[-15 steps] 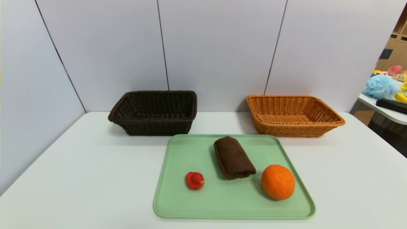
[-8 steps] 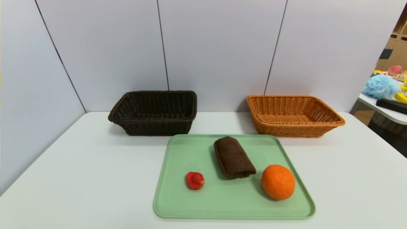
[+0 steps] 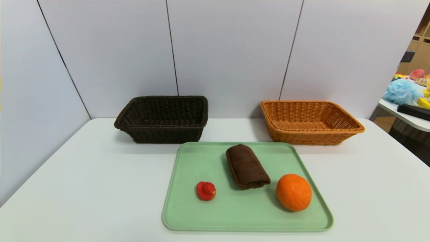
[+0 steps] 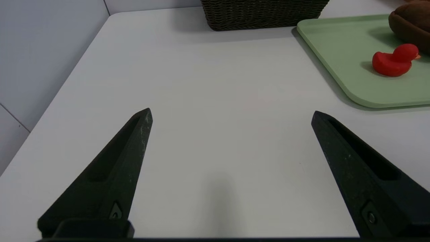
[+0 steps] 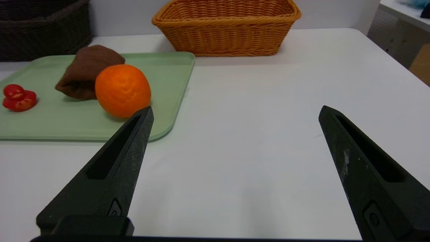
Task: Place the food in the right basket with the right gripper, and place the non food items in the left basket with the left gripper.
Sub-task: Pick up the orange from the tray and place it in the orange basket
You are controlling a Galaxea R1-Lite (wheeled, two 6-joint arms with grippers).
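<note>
Both hands, left (image 4: 231, 109) and right (image 5: 237, 107), fingers apart above the worktop (image 3: 100, 188); orange (image 3: 294, 192), brown towel (image 3: 247, 167), red duck (image 3: 206, 191) on green tray (image 3: 231, 215).

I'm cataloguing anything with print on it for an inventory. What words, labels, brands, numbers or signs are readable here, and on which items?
None: no readable text anywhere.
Dark basket, orange-tan basket, tray: no marks seen.
Towel, red duck, orange: no print seen.
</note>
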